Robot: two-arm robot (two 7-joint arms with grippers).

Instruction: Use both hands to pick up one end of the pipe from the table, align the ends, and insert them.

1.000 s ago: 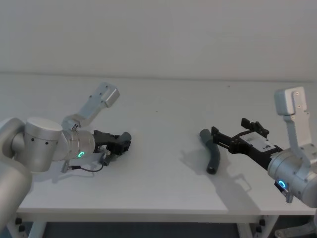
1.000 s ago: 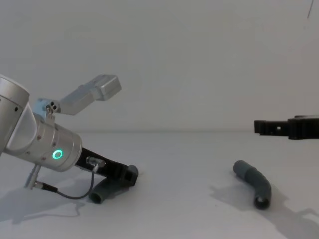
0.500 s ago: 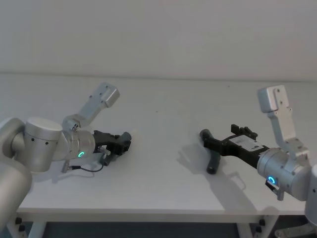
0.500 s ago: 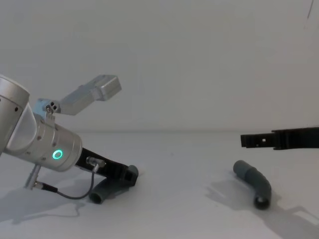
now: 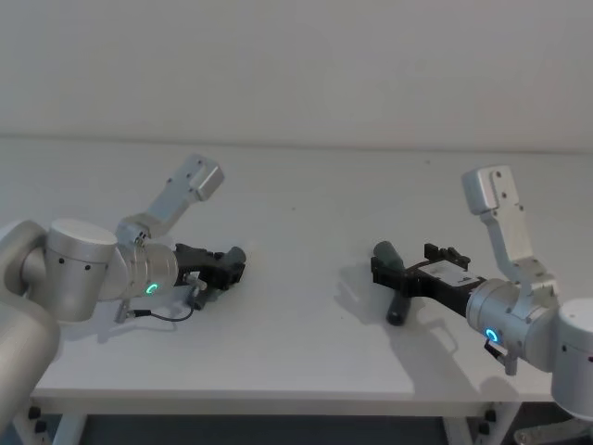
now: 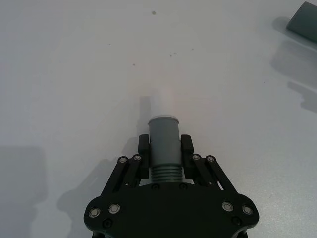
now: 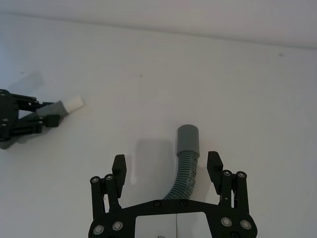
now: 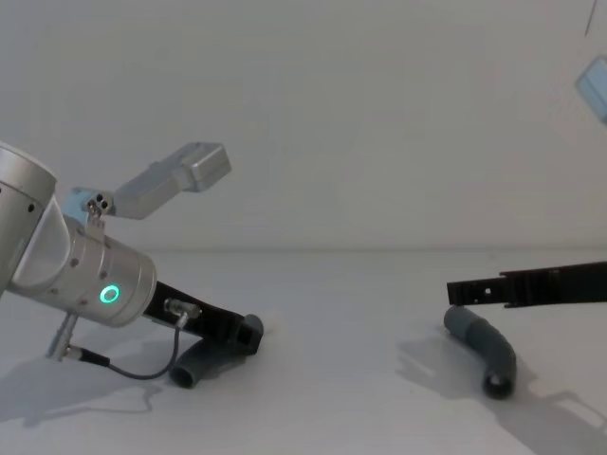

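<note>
- Presently the left gripper (image 6: 165, 146) is clamped on the tipped piece (image 6: 164, 134). Its fingers sit on the grey cuff just ahead of the ribs, and the white tip (image 6: 162, 103) sticks out past them.
- That piece sits low over the left part of the table (image 5: 306, 185), slanted, with its rear end down on the surface in the chest view.
- A green ring (image 8: 111, 295) glows on the left arm.
- The right gripper (image 7: 166, 166) is spread wide, with a finger (image 7: 119, 168) on each side of the sleeve piece (image 7: 187, 158), both clear of it.
- The sleeve piece lies bent on the table at the right, well apart from the tipped piece.
- A white label (image 7: 176, 225) on the right gripper's body carries a mark too small to read.
</note>
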